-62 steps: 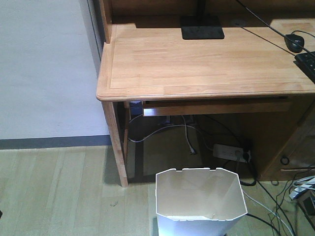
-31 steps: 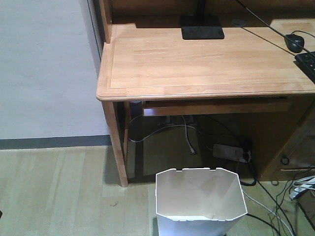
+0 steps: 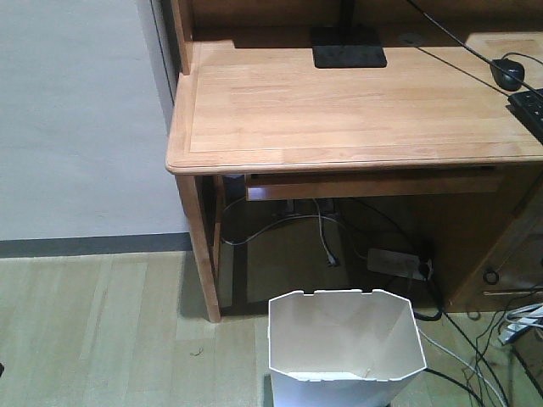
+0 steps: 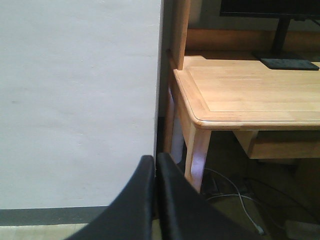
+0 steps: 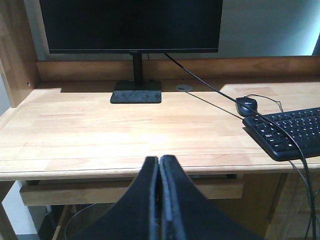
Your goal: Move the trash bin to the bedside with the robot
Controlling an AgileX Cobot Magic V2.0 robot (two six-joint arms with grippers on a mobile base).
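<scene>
The white trash bin (image 3: 346, 348) with its angular rim and cream inside stands on the floor at the bottom of the front view, just in front of the wooden desk (image 3: 356, 110). The bed is out of view. My left gripper (image 4: 155, 160) is shut and empty, pointing at the white wall (image 4: 75, 100) beside the desk's left leg. My right gripper (image 5: 159, 161) is shut and empty, held level with the desk's front edge (image 5: 100, 172). Neither gripper shows in the front view, and the bin shows in neither wrist view.
On the desk stand a monitor (image 5: 131, 25) on a black base (image 3: 348, 47), a mouse (image 5: 246, 105) and a keyboard (image 5: 292, 131). A power strip (image 3: 394, 261) and loose cables (image 3: 492, 356) lie on the floor under the desk and at the right.
</scene>
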